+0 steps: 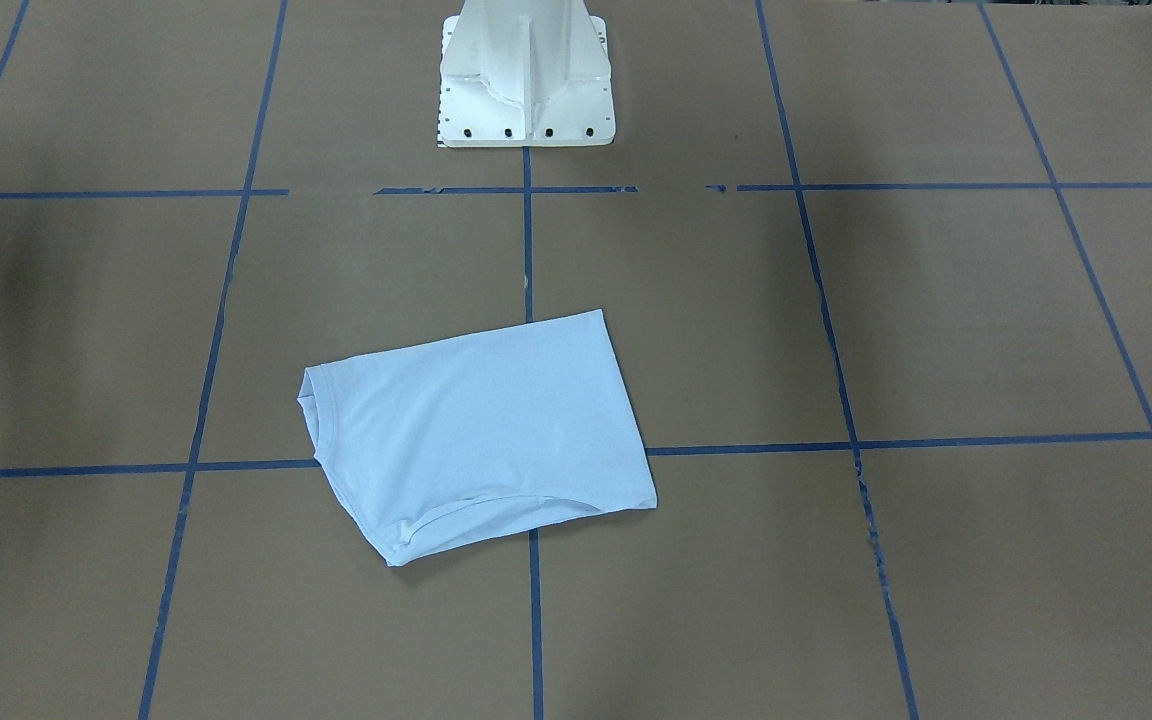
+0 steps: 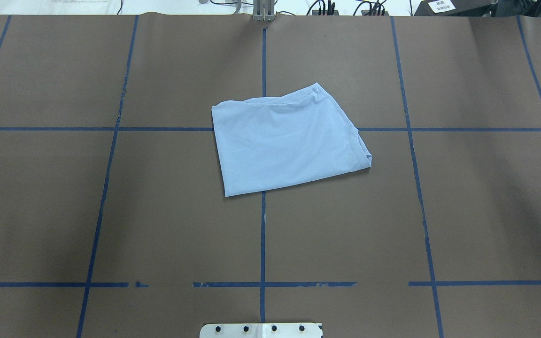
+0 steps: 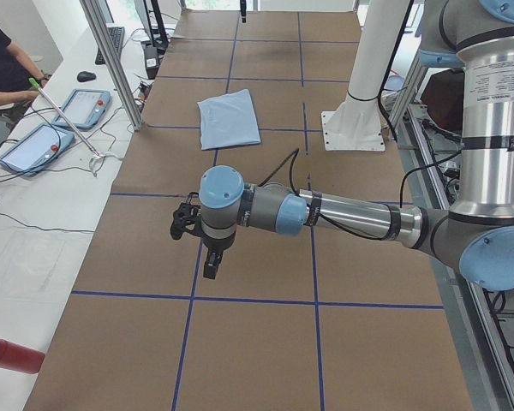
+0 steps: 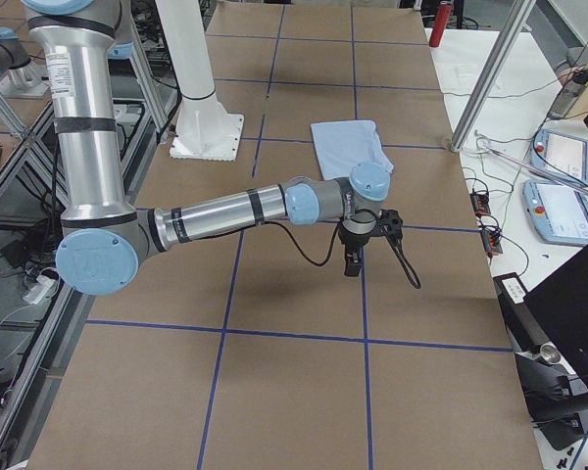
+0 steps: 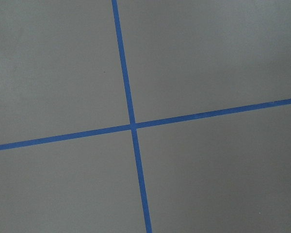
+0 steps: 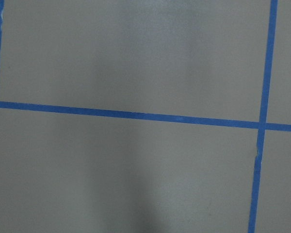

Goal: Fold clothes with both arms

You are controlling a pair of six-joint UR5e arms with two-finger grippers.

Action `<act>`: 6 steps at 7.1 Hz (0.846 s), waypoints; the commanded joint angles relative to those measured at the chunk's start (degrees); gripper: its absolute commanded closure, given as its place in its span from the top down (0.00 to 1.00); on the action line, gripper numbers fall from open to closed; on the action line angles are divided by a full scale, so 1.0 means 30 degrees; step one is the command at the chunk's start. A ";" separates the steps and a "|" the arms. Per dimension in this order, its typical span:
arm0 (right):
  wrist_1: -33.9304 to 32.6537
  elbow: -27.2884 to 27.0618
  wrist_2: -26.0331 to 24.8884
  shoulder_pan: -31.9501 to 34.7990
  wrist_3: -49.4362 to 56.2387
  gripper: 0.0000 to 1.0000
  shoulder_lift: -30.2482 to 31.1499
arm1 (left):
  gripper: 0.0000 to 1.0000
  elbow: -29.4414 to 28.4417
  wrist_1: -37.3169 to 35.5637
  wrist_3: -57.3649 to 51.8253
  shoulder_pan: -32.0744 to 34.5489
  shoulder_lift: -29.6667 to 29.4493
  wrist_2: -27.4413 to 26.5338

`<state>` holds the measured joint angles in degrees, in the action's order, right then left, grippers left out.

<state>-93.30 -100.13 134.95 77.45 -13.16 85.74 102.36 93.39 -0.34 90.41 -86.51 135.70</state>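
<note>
Over at the robot's left end of the tabletop [image 3: 265,360], the left end effector [image 3: 211,271] hangs pointing down off the stretched-out left arm [image 3: 351,214], well above the brown surface. Can't tell from that side angle if its fingers are spread or pressed together. Its wrist cam only gets brown tabletop with a blue tape crossing [image 5: 132,126] right below it.

Well away from that end effector, toward the middle of the tabletop, sits the light blue T-shirt [image 2: 284,141]. It's folded into a rough rectangle and lies flat across a tape crossing, with the ribbed collar on the side nearer the right end effector and a stitched hem along its far edge. It touches neither end effector, and the white pedestal base [image 1: 526,80] stands back from it at the robot's edge.

Further right, the right end effector [image 4: 351,266] points down too, off the right arm [image 4: 225,211], well clear of the shirt. Same deal, can't tell how its fingers stand. Below it is just tabletop and tape.
</note>
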 commanded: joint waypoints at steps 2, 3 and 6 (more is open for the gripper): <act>0.0191 0.0533 0.1478 0.0753 0.0110 1.00 0.0862 | 1.00 -0.0195 0.0011 -0.0062 -0.0021 0.0008 -0.0174; 0.0220 0.0621 0.1454 0.0755 0.0053 1.00 0.0835 | 1.00 -0.0195 0.0011 -0.0091 -0.0050 0.0008 -0.0175; 0.0221 0.0680 0.1395 0.0725 -0.0006 1.00 0.0397 | 1.00 0.0009 0.0041 -0.0091 -0.0137 -0.0021 -0.0146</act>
<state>-92.65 -98.24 139.16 79.62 -13.16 87.39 102.10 93.48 -0.61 90.18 -86.50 135.24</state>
